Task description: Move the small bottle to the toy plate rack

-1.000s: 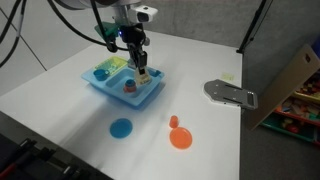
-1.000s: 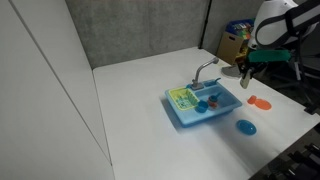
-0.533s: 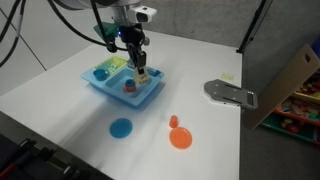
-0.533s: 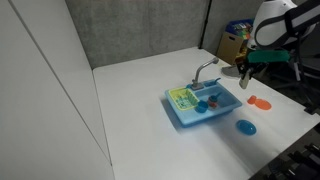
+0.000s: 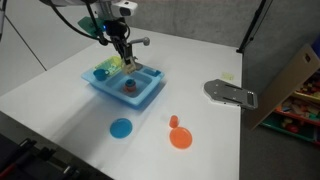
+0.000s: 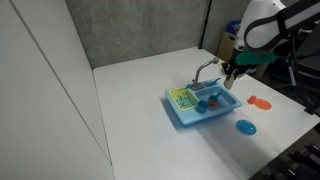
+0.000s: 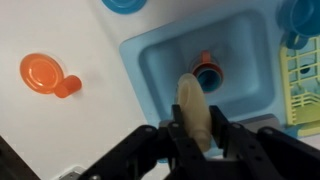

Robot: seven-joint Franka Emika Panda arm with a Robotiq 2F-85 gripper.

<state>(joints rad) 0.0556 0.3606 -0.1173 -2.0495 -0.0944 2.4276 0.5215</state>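
Note:
My gripper (image 7: 197, 140) is shut on the small cream-white bottle (image 7: 193, 104) and holds it above the deep basin of the light blue toy sink (image 7: 150, 62). The yellow-green plate rack (image 7: 304, 88) is at the right edge of the wrist view, beside the basin. In both exterior views the gripper (image 5: 124, 58) (image 6: 230, 77) hangs over the sink (image 5: 148, 97) (image 6: 192, 120), with the rack (image 5: 104, 70) (image 6: 182, 98) at one end. An orange and blue piece (image 7: 207, 72) lies in the basin.
An orange plate (image 5: 181, 139) with a small orange cup (image 5: 173, 122) and a blue disc (image 5: 121, 128) lie on the white table in front of the sink. A grey tap (image 6: 207, 68) stands on the sink. A grey metal part (image 5: 230, 93) lies farther off.
The gripper has moved with the bottle from beside the sink's edge to above its basin, toward the rack end.

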